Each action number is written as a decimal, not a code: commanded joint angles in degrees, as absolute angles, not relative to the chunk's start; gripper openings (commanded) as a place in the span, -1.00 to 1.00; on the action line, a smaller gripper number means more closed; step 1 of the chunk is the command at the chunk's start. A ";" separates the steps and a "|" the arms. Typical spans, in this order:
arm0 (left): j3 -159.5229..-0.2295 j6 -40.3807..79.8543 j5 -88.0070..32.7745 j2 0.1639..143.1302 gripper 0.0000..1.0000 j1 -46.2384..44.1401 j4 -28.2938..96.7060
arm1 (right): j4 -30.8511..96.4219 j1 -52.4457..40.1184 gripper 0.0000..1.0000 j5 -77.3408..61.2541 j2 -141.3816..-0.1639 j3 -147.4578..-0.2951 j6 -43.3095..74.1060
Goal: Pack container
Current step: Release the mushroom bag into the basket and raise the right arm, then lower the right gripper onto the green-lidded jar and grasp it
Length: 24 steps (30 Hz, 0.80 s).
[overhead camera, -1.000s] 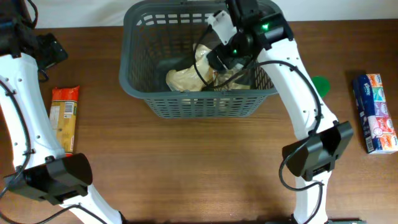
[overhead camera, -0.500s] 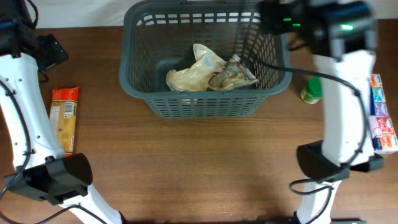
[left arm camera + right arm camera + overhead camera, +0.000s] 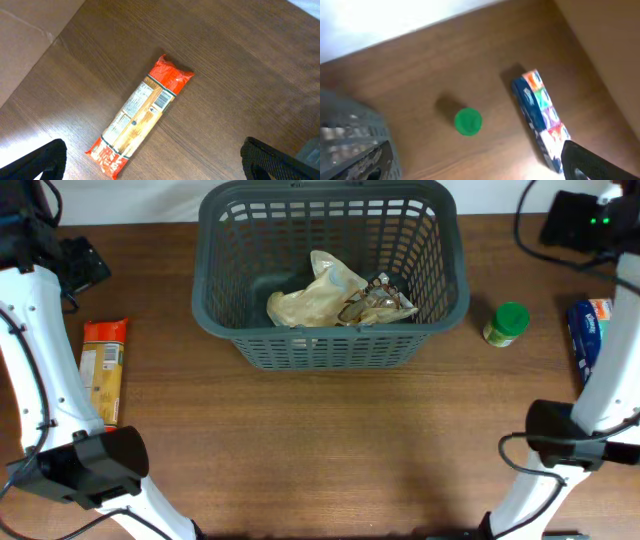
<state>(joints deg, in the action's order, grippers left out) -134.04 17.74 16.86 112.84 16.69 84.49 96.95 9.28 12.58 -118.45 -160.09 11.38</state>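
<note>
The dark grey slotted basket (image 3: pixel 240 340) stands at the back middle of the table and holds a crumpled tan and clear bag (image 3: pixel 335 295). Its corner shows in the right wrist view (image 3: pixel 350 135). An orange-red packet (image 3: pixel 103 368) lies on the table at the left and shows in the left wrist view (image 3: pixel 141 115). My left gripper (image 3: pixel 155 162) is open, high above that packet. A green-capped jar (image 3: pixel 506 324) (image 3: pixel 468 121) stands right of the basket. A blue box (image 3: pixel 588 340) (image 3: pixel 542 120) lies at the far right. My right gripper (image 3: pixel 480 162) is open and empty above the jar and box.
The table's back edge meets a white surface (image 3: pixel 520 195). The right arm's base (image 3: pixel 565 442) sits at the front right, the left arm's base (image 3: pixel 90 465) at the front left. Brown floor shows beyond the table edges in both wrist views.
My right arm has swung out of the basket to the far right, leaving the crumpled bag inside. The green-capped jar is uncovered. The left arm has not moved.
</note>
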 commanded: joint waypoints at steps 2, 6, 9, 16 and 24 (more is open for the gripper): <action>-133.97 17.06 16.64 112.92 0.99 16.95 85.17 | 97.03 12.08 0.98 7.62 -119.00 -152.97 12.51; -133.97 17.06 16.62 112.92 0.99 16.95 85.84 | 94.72 12.25 0.98 7.46 -119.63 -143.20 12.25; -133.97 17.04 16.64 112.92 0.99 16.95 86.24 | 90.24 11.62 0.98 7.09 -119.63 -134.54 9.65; -133.95 17.06 16.64 112.92 0.99 16.95 87.24 | 78.43 11.77 0.97 7.07 -119.63 -117.71 8.19; -133.95 17.04 16.64 112.92 0.99 16.95 88.55 | 69.56 11.75 0.98 7.07 -119.66 -108.16 7.73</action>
